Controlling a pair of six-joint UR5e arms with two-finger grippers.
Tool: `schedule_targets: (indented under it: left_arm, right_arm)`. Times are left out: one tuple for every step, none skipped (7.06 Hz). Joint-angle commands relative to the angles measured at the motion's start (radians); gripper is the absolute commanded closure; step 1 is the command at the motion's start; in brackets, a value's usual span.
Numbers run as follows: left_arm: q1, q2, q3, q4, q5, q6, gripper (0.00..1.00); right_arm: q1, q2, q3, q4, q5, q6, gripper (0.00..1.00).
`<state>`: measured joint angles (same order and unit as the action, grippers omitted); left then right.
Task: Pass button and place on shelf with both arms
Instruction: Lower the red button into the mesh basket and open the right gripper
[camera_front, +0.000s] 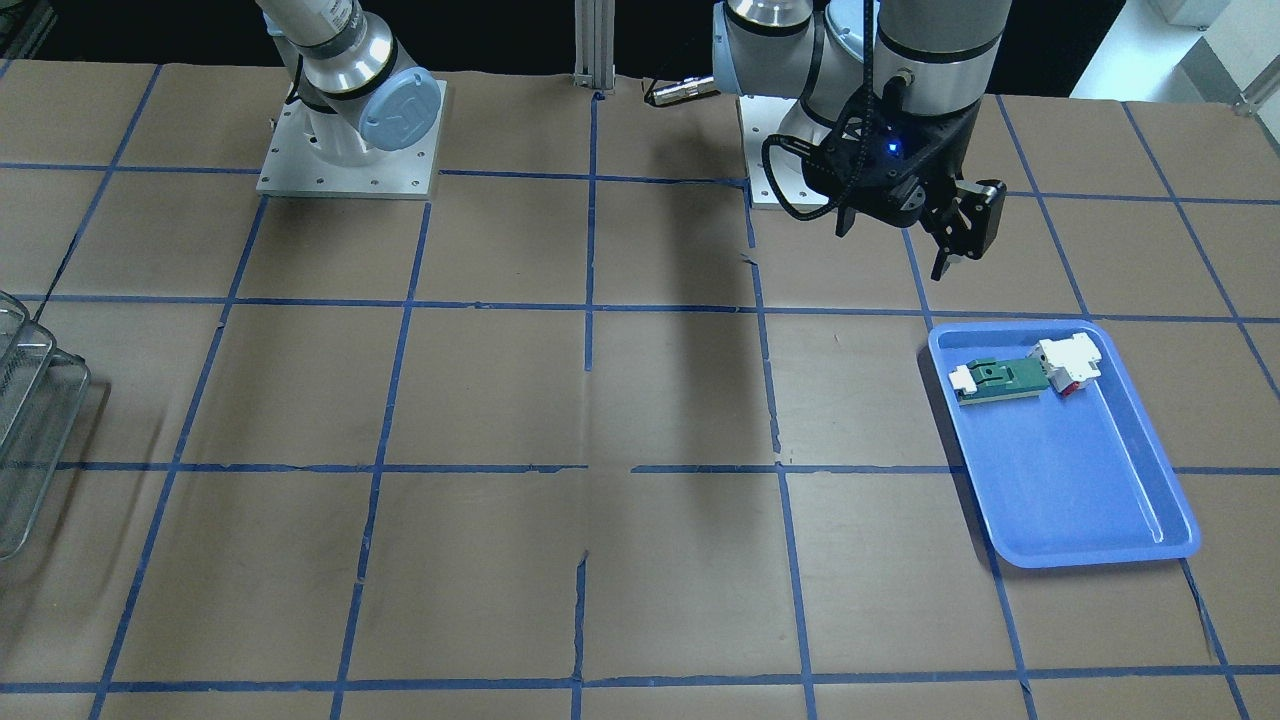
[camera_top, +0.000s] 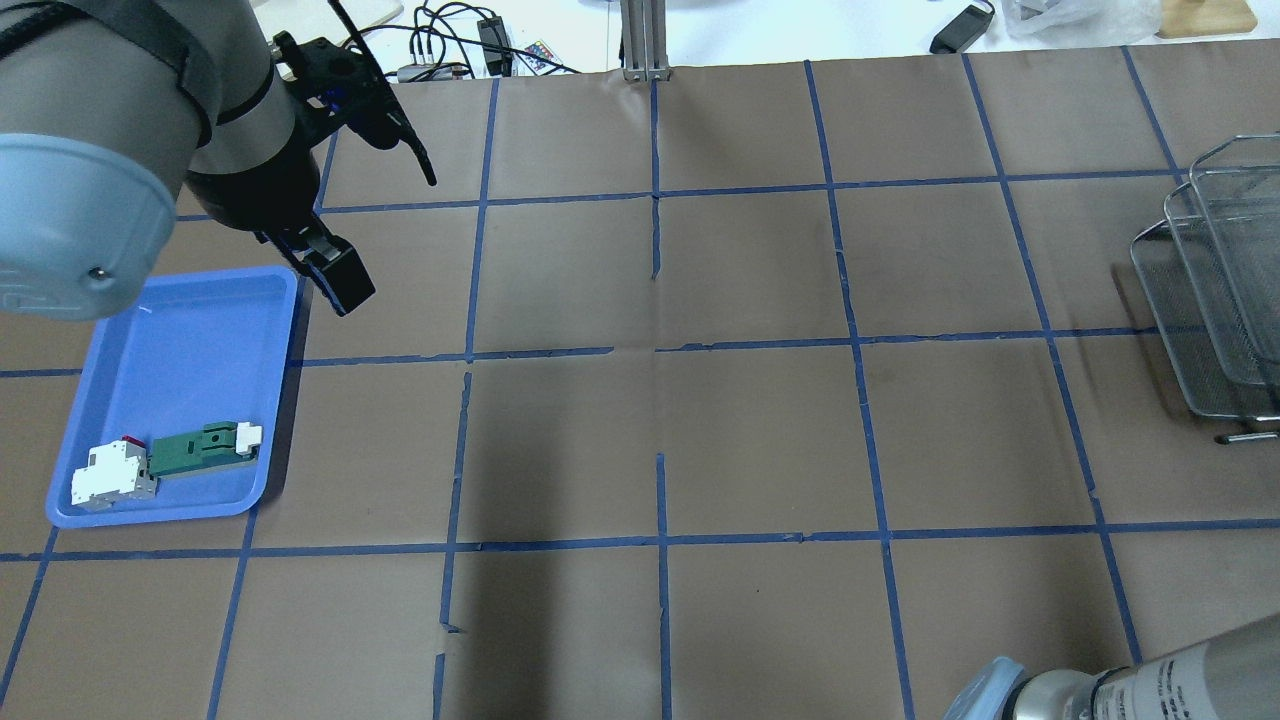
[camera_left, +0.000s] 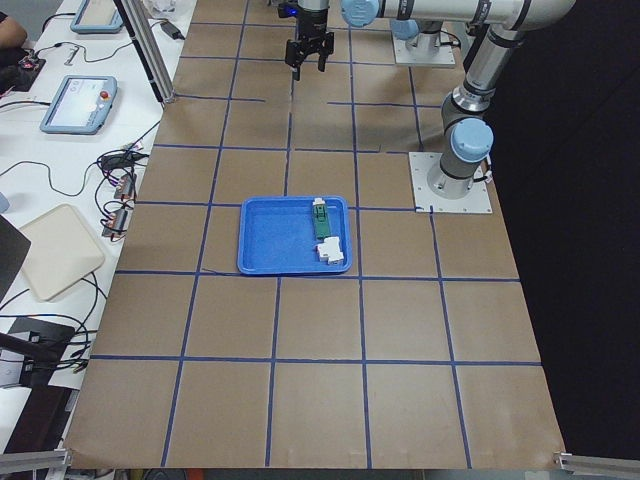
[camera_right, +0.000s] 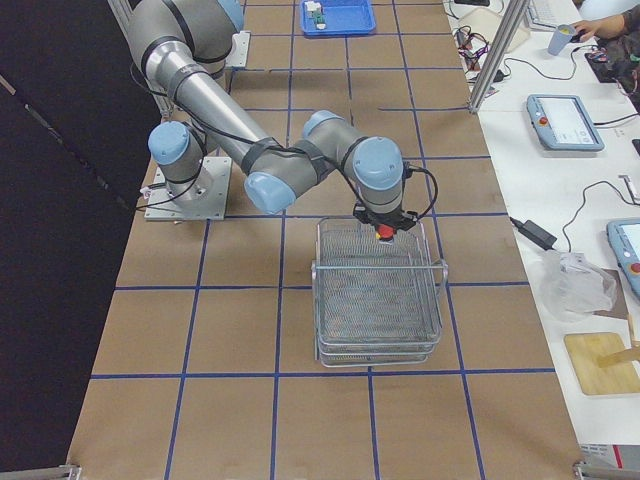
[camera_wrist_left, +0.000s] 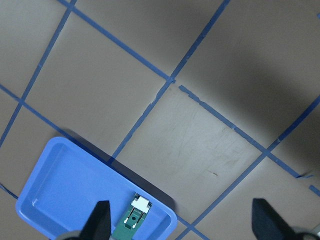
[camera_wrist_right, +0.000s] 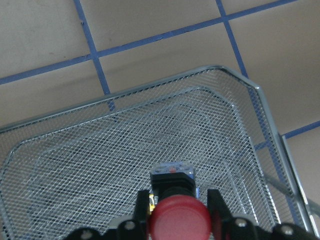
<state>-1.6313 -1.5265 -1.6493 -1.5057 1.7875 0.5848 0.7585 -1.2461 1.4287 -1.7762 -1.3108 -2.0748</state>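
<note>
i see my right gripper (camera_wrist_right: 179, 202) pinching the button (camera_wrist_right: 178, 223) above the shelf (camera_wrist_right: 125, 145); my left gripper (camera_wrist_left: 182, 217) hangs spread near the blue tray (camera_wrist_left: 65, 185)

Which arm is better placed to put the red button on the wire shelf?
The right. The right claw grips the red-capped push button above the silver wire-mesh shelf; the left claw hangs open and empty by the blue plastic tray.
</note>
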Motion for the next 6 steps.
schedule_targets:
  left_arm:
    - [0.002,0.002,-0.023,0.002,-0.002,-0.275,0.00]
    - [0.002,-0.001,-0.018,0.008,-0.013,-0.389,0.00]
    - [0.001,-0.012,-0.008,0.013,-0.013,-0.402,0.00]
    - [0.001,-0.014,-0.009,0.034,-0.014,-0.487,0.00]
    - [0.002,-0.021,0.000,0.045,-0.040,-0.532,0.00]
    - [0.002,-0.021,-0.004,0.048,-0.074,-0.533,0.00]
  right_arm:
    - [-0.004,0.005,0.005,0.004,-0.039,0.005,0.81]
    - [-0.004,-0.004,0.013,0.032,-0.039,0.015,0.51]
    - [-0.002,-0.010,0.012,0.067,-0.039,0.037,0.33]
    - [0.001,-0.021,0.012,0.075,-0.039,0.063,0.19]
    - [0.002,-0.038,0.010,0.108,-0.039,0.073,0.12]
    - [0.008,-0.074,0.010,0.113,-0.038,0.094,0.12]
